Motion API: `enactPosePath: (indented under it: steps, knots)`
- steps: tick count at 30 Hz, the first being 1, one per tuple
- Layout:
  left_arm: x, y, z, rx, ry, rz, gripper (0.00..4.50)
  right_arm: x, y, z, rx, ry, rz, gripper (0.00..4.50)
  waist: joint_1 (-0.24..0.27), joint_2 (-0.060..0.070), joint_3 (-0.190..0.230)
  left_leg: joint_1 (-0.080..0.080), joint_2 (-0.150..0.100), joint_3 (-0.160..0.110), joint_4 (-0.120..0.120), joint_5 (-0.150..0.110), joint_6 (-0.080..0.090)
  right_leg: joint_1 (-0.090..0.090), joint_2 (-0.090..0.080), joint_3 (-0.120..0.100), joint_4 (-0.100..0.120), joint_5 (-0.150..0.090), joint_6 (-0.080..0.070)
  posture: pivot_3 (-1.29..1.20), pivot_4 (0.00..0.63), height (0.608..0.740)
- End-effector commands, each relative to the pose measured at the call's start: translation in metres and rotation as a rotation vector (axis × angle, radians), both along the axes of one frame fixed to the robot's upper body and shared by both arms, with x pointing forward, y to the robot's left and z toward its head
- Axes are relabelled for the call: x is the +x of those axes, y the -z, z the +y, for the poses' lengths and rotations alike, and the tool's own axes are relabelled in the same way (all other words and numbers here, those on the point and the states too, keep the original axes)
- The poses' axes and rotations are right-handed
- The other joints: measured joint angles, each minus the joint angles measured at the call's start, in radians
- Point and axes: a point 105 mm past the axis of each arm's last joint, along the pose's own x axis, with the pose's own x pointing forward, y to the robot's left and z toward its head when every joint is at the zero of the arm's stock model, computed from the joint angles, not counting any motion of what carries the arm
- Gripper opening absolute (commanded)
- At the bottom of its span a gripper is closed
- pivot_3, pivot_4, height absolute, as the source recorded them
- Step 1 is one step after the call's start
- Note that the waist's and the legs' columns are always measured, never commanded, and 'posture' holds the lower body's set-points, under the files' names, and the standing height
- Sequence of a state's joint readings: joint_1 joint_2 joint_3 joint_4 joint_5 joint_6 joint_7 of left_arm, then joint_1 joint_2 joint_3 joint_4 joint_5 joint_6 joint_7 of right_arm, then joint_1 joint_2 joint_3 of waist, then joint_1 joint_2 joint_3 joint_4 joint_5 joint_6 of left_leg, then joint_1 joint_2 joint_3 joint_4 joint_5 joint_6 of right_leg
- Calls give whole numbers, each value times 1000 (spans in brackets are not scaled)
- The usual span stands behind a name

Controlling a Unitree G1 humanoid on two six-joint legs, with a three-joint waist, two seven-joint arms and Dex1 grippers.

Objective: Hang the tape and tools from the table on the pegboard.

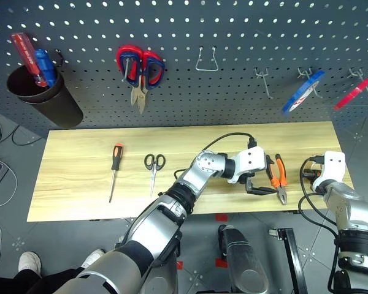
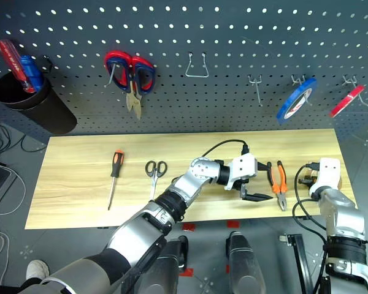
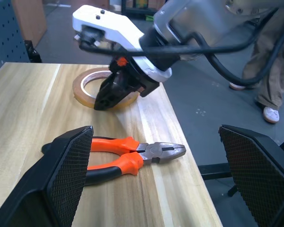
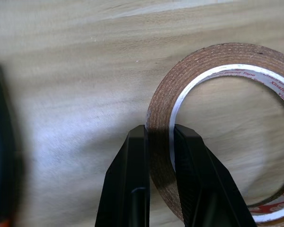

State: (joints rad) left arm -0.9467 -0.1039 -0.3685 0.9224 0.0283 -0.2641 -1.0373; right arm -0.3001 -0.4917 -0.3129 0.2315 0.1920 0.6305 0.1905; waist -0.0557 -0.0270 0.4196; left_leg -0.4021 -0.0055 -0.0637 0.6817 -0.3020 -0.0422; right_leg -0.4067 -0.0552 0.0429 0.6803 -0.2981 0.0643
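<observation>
The tan tape (image 4: 213,59) lies flat on the pale wood table (image 1: 80,177) near its right end. My right gripper (image 4: 158,137) is shut on the tape's wall, one finger inside the hole and one outside; the left wrist view shows the same grip (image 3: 110,92) on the tape (image 3: 87,80). The orange-and-black pliers (image 1: 276,176) lie just left of it. My left gripper (image 1: 259,188) hangs open beside the pliers (image 3: 132,158), holding nothing. Further left lie the black-handled scissors (image 1: 154,166) and the orange-and-black screwdriver (image 1: 115,165). Behind the table stands the pegboard (image 1: 233,37).
On the pegboard hang red-handled scissors (image 1: 139,67), a blue roll (image 1: 302,92), a red roll (image 1: 352,93) and bare hooks (image 1: 207,61). A black cup (image 1: 43,92) holds red and blue screwdrivers. A person's legs (image 3: 270,71) stand past the table's right end.
</observation>
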Motion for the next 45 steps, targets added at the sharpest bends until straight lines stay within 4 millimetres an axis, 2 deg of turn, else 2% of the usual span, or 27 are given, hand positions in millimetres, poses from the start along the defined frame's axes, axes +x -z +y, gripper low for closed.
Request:
enactPosePath:
  steps: [1,6,9,12,16,20,25,29,32,36,45]
  knots:
    - [-3,-12,-1,-36,30,-32,4500,-14,-6,1,-156,-50,-16,423,3,1,-1,0,0,0,0,0,0,0,0,0,0,0,0,-60,404,740]
    - [1,-20,25,-68,4,-27,4500,-30,-26,35,-302,-193,-120,423,-8,8,-10,-6,0,-2,0,1,-2,-8,-1,1,1,0,0,-76,334,740]
    - [-7,-29,53,-118,-43,-5,4500,-42,-43,64,-422,-319,-241,423,-19,15,-22,-14,0,-4,0,4,-6,-18,-1,1,3,0,1,-81,292,740]
    - [-15,-35,83,-156,-152,18,4500,-52,-53,91,-487,-397,-349,423,-26,19,-54,-16,1,-7,-2,5,-9,-20,0,-2,4,0,0,-65,227,740]
    - [-24,-40,109,-161,-271,10,4500,-60,-59,116,-598,-500,-457,423,-19,20,-112,-16,0,-9,-2,6,-10,-18,-1,-2,1,0,0,-45,195,740]
    - [-18,-50,152,-267,-532,27,4500,-52,-65,140,-707,-562,-613,423,2,16,-168,-13,-2,-9,-1,6,-10,-13,-2,0,0,1,2,8,137,740]
    - [-13,-51,179,-318,-737,27,4500,-31,-81,151,-753,-576,-757,423,31,15,-210,-11,-2,-9,-2,6,-10,-13,-1,-1,0,1,2,71,115,740]
    - [-9,-52,181,-341,-801,20,4500,-11,-90,150,-763,-590,-813,423,60,12,-229,-10,-3,-8,-2,6,-10,-12,-1,-1,0,1,1,99,107,740]
    - [-5,-48,171,-351,-795,31,4500,0,-96,155,-772,-623,-858,423,75,10,-233,-7,-3,-8,-2,6,-10,-8,-1,-1,-1,1,1,109,106,740]
    - [-3,-47,160,-348,-770,25,4500,6,-97,160,-769,-661,-883,423,81,10,-236,2,-4,-5,-3,6,-10,1,0,-1,-2,1,1,105,104,740]
    - [2,-58,139,-380,-697,18,4500,15,-88,173,-664,-728,-841,423,79,10,-240,3,-4,-2,-3,6,-10,1,1,0,-1,1,1,99,104,740]
